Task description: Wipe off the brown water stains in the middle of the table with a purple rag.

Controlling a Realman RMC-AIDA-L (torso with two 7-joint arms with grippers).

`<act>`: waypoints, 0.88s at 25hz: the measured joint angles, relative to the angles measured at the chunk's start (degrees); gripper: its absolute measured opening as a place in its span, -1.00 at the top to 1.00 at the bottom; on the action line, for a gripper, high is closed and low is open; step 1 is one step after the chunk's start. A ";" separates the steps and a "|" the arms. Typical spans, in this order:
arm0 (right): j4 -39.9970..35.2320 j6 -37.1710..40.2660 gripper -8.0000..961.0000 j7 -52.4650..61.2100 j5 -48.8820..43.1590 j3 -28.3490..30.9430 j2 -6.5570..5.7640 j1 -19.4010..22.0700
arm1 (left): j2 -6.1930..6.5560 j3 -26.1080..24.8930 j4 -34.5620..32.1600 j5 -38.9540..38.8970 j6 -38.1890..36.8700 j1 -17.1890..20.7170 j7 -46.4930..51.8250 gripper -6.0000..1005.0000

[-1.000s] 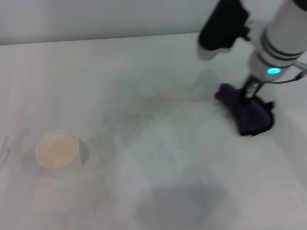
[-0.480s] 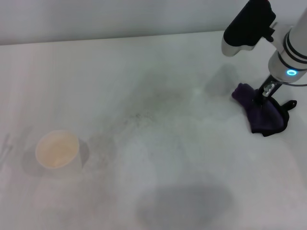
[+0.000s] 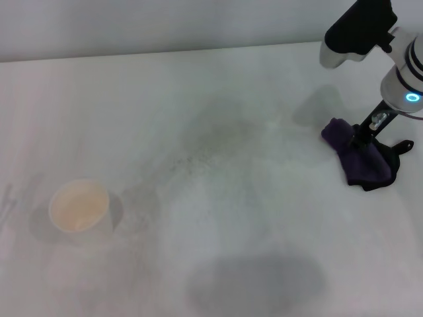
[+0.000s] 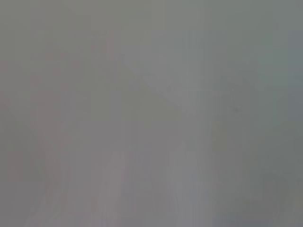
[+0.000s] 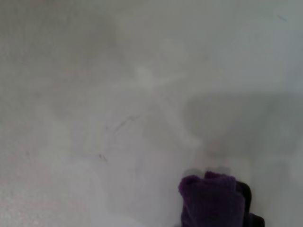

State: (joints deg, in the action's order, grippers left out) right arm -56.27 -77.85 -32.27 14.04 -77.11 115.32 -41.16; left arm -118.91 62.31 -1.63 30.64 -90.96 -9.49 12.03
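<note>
- Right claw [image 3: 362,137] comes down on the purple rag [image 3: 360,160] at the far right of the counter [image 3: 218,264]; its dark fingers sit closed on the cloth's upper folds, pinning a bunched part of it.
- That rag lies crumpled on the counter surface, dark purple with black edging, and a short black loop pokes out on its right side.
- From the right wrist camera the rag [image 5: 211,198] shows as a dark purple lump at the picture's lower edge, with bare white counter [image 5: 118,94] spreading beyond it; the claw's own fingers do not show there.
- Brown water stains cannot be made out as a clear blot; the middle of the counter carries only a faint greyish, speckled smudge [image 3: 211,135], well to the left of the rag.
- No brand, label or readable writing shows on anything.
- Right arm [image 3: 403,66] reaches in from the upper right corner: a white cylindrical wrist with black bands and a glowing blue ring light, a black-and-white housing jutting out to its upper left, and a thin dark stem sloping down and leftward into the rag.
- A paper cup [image 3: 79,205] stands upright near the counter's left edge, well apart from the rag, its pale tan inside showing.
- Left claw is outside the head view, and its wrist camera gives only a blank grey field.
</note>
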 joint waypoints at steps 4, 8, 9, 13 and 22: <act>-1.87 -0.62 0.50 -1.62 2.40 1.67 0.00 0.82 | 0.00 0.00 -0.04 -0.09 -0.01 0.03 0.00 -0.78; -4.49 -0.23 0.16 -6.39 4.86 10.86 -0.20 1.60 | 0.00 0.00 -0.08 -0.20 -0.01 0.00 0.00 -0.78; -4.56 0.07 0.08 -7.90 5.54 13.75 -0.17 1.64 | 0.00 0.01 -0.10 -0.22 -0.01 -0.06 0.00 -0.78; -3.90 3.20 0.08 -14.66 9.02 25.52 -0.38 2.22 | 0.00 0.01 -0.15 -0.24 -0.01 -0.22 0.00 -0.78; -2.79 12.00 0.08 -38.28 38.00 39.35 -0.52 12.44 | 0.00 0.00 -0.20 -1.72 0.79 -1.82 0.00 -0.78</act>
State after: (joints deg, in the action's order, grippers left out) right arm -59.06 -65.85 -70.55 52.04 -37.76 114.80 -28.72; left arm -118.91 62.31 -1.83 28.92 -90.17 -11.31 12.04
